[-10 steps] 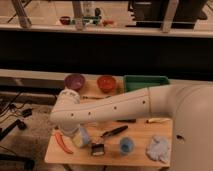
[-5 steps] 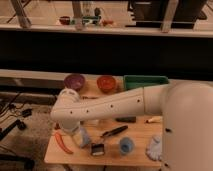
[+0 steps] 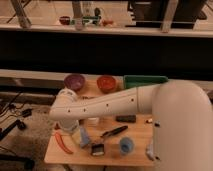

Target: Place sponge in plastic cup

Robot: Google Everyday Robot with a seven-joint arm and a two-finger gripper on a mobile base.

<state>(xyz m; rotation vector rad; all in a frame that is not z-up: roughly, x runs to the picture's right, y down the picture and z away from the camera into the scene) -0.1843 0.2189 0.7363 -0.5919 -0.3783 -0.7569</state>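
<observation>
One second on, the robot's white arm (image 3: 115, 102) bulks larger at the right and now covers nearly all of the pale blue cloth (image 3: 150, 148); the sponge (image 3: 85, 137) and the plastic cup (image 3: 126, 146) sit where they were. The sponge is a small pale blue block near the front left of the wooden table (image 3: 137, 134). The plastic cup, short, round and blue, stands apart to its right, a black-handled utensil (image 3: 114, 132) lying between them. The gripper (image 3: 77, 134) hangs below the bent elbow, just left of the sponge, jaws spread wide and gripping nothing; whether it touches the sponge I cannot tell.
</observation>
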